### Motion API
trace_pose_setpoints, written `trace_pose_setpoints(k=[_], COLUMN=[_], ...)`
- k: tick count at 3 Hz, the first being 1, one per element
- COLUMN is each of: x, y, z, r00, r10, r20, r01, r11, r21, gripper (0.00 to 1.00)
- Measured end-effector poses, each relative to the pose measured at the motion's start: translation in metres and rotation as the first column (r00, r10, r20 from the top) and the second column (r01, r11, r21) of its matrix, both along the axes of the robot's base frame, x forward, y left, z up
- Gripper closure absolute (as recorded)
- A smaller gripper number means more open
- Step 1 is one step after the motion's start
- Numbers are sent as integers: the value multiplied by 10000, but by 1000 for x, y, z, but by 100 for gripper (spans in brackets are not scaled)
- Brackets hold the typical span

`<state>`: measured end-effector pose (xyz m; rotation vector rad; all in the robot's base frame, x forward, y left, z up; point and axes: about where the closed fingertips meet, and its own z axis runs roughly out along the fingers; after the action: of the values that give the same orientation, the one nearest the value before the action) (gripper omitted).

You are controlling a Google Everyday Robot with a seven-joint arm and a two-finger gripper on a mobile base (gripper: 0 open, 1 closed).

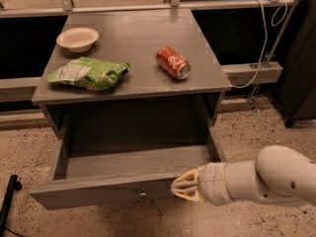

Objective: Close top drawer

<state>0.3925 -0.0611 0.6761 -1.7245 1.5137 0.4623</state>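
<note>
The top drawer (98, 194) is grey wood and stands pulled far out of the grey cabinet, its inside bare. Its front panel faces out towards the camera, with a small round knob (142, 195) at the centre. My gripper (183, 189), cream-coloured on a white arm coming in from the right, sits against the right part of the drawer's front panel, just right of the knob.
On the cabinet top (138, 43) lie a cream bowl (77, 38), a green chip bag (89, 73) and a red soda can (173, 62) on its side. A white cable (261, 38) hangs at the right. A black post (9, 201) stands at the lower left on the speckled floor.
</note>
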Motion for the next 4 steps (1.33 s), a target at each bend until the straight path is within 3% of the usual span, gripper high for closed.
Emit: trace_pose_setpoints(k=[1,2,3,4], x=[-9,-1,27,29], y=[-1,-4,-15,-14], z=[-14,-31,-39,-40], r00=[9997,9966,9880,9878], r10=[-25,-650,-1486,-1519], r20=[-259,-500,-416,-346], r01=[21,631,1466,1503], r11=[9999,9972,9880,9877], r21=[-166,-393,-488,-440], gripper=[100,100,100,100])
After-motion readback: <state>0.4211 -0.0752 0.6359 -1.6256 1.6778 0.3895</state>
